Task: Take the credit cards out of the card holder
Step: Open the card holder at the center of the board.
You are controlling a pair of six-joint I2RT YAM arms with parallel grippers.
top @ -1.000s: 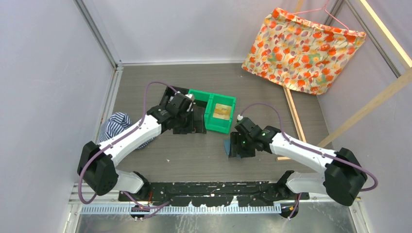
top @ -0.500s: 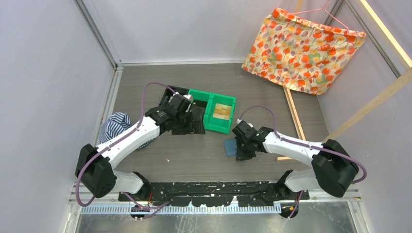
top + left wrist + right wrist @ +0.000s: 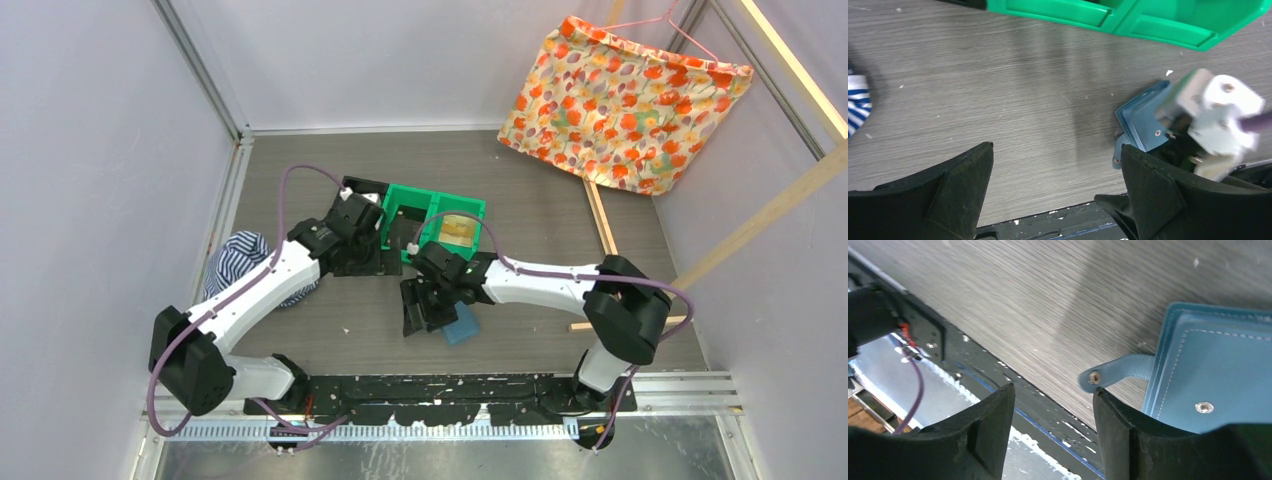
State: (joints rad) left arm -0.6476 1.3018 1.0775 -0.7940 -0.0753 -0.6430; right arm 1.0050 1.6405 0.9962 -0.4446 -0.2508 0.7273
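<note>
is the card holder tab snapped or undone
Undone: the tab sticks out beside the card holder, apart from the stud on its cover.

right end effector (image 3: 422, 312) beside teal card holder (image 3: 462, 326)

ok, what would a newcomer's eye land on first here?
The bright orange floral cloth hung at the back right corner grabs the eye first, then the green bins mid-table. Near the front edge, the right arm's claw hangs open at the edge of a small blue wallet, whose tab sticks out unsnapped.
</note>
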